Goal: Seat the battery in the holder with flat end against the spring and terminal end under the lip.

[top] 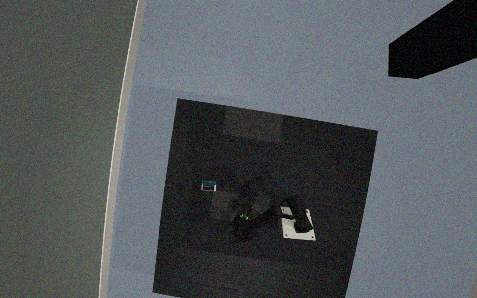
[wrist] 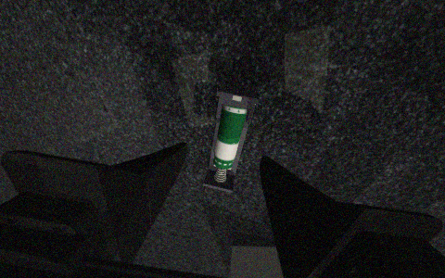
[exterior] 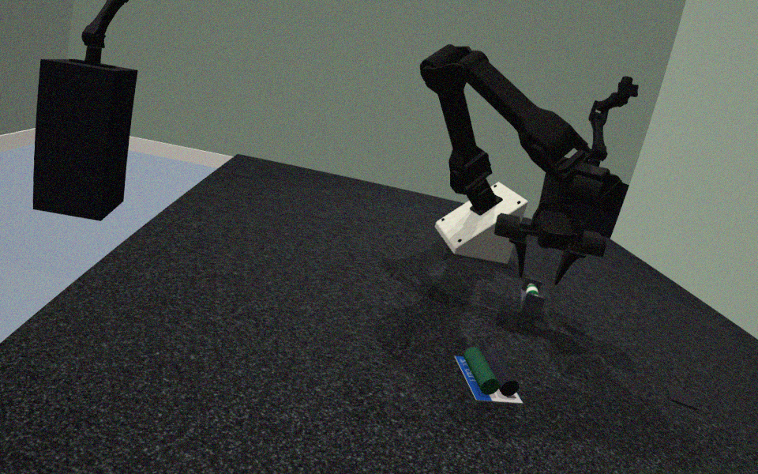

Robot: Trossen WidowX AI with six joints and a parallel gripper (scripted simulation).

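Observation:
The green and white battery (top: pixel 245 216) (exterior: pixel 531 289) (wrist: pixel 232 126) lies lengthwise in the small dark holder (exterior: pixel 532 304) (wrist: pixel 211 180). In the wrist view its flat end meets the spring (wrist: pixel 221 175) at the bottom. Its plus-marked end faces the far end wall, with a narrow dark gap showing before the pale contact (wrist: pixel 236 98). Whether the terminal is under the lip, or the battery fully flat, I cannot tell. My gripper (exterior: pixel 539 280) (wrist: pixel 223 154) is open and empty, its fingertips apart on either side above the holder, clear of the battery.
A blue and white card (exterior: pixel 466 378) with a green cylinder (exterior: pixel 479 370) and a dark cylinder (exterior: pixel 508 386) lies in front of the holder. My arm's white base block (top: pixel 291 234) (exterior: pixel 454 229) stands behind. A black pedestal (top: pixel 418 59) (exterior: pixel 78 141) stands off the dark mat.

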